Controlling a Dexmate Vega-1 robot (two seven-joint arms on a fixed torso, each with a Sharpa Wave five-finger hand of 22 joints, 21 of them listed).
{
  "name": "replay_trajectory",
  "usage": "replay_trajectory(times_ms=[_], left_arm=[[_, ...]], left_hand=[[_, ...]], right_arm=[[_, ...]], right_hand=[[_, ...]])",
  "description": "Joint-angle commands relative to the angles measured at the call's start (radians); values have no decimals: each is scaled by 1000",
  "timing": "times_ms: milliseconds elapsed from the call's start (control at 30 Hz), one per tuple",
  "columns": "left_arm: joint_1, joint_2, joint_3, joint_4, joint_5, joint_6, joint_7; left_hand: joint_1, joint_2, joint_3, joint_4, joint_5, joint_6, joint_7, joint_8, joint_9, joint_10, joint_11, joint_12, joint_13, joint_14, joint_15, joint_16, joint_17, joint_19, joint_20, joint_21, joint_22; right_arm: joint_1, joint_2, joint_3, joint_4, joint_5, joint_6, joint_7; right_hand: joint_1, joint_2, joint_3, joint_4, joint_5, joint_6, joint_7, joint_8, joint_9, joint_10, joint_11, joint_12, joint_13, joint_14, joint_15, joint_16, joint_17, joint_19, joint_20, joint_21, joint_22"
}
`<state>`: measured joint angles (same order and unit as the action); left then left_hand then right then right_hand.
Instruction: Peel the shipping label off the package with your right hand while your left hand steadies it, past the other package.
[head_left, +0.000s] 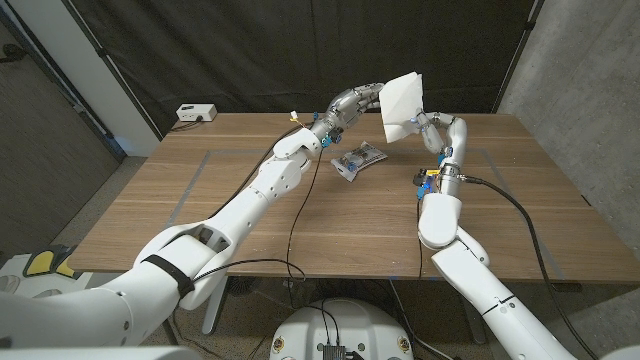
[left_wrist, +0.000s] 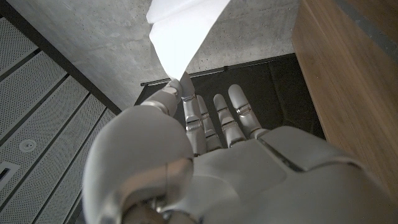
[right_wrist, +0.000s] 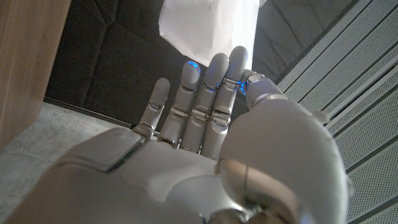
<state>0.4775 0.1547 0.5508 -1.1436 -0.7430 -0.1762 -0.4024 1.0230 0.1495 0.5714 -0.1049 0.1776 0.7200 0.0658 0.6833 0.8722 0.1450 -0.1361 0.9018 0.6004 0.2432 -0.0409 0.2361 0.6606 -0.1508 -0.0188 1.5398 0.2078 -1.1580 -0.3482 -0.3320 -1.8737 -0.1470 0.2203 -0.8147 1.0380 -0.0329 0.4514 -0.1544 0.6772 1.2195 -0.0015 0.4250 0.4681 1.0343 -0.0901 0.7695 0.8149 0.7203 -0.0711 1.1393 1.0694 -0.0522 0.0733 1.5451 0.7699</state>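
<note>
Your left hand (head_left: 362, 99) and right hand (head_left: 430, 127) both pinch the white package (head_left: 402, 105), held tilted in the air above the desk's (head_left: 240, 200) far edge. The other package (head_left: 357, 160), clear and crinkled, lies on the desk just nearer.

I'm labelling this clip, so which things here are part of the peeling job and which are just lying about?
In the job:
white package, held up off the table
left hand, gripping it
right hand, at its other edge
clear-wrapped package, lying on the table

Lying about:
white box at the far left corner
</note>
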Motion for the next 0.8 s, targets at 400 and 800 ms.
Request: replay_trajectory(times_ms=[400,800], left_arm=[[49,20,-33,-73,-32,-4,77],[58,29,-40,-92,-38,-16,91]], left_hand=[[-1,14,7,-1,5,9,-14,105,-2,19,-32,6,5,8,-77,3,2,5,0,1,-6],[-2,14,8,-1,5,6,-19,108,-2,20,-35,6,5,8,-79,3,3,8,0,-1,-10]], right_arm=[[-8,35,-8,-3,-38,-6,-51],[-12,60,-9,-17,-37,-49,-79]], right_hand=[[2,9,5,2,7,-6,-2,2,2,4,-8,7,3,-7,-143,9,-3,6,3,8,-3],[3,9,5,0,10,-4,1,1,-2,4,-7,9,1,-6,-143,14,-8,9,5,11,-9]])
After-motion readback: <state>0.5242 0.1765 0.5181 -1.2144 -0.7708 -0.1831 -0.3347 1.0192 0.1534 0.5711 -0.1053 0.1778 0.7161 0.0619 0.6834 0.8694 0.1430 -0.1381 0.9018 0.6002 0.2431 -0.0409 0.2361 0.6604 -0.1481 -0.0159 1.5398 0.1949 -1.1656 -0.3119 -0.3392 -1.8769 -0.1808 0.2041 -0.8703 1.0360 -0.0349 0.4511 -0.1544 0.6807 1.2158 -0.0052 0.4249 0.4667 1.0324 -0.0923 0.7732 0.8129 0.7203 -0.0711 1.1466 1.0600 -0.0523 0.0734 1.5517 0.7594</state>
